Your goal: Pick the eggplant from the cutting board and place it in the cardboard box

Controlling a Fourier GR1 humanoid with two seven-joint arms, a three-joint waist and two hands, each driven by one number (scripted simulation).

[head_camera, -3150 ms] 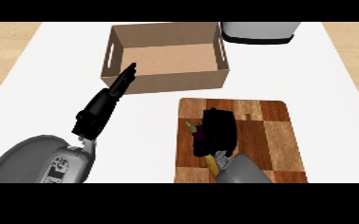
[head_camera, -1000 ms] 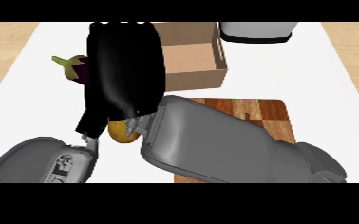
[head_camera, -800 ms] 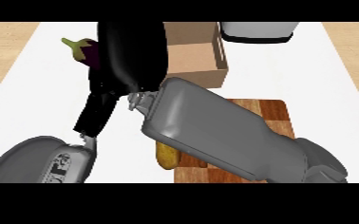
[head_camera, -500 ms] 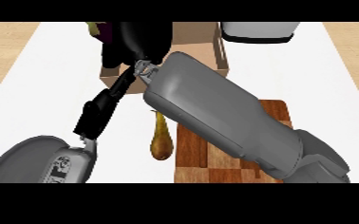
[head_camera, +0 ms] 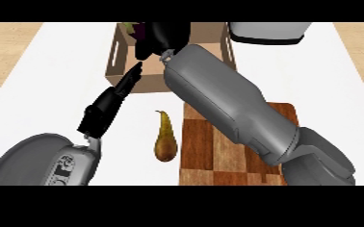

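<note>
Over the cardboard box [head_camera: 117,62], eggplant [head_camera: 136,31] stem seemingly leftward.

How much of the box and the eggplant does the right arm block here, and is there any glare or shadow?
Head view: the right forearm crosses the cardboard box and cutting board; the right hand hides most of the eggplant. Flat, even light, no glare, no clear shadows.

We have a single view, from the head, looking steeply down on the white counter [head_camera: 57,62]. We sit close above the cutting board [head_camera: 213,144], with the cardboard box [head_camera: 117,69] beyond it toward the far edge. Both forearms enter from the near edge below the board.
</note>
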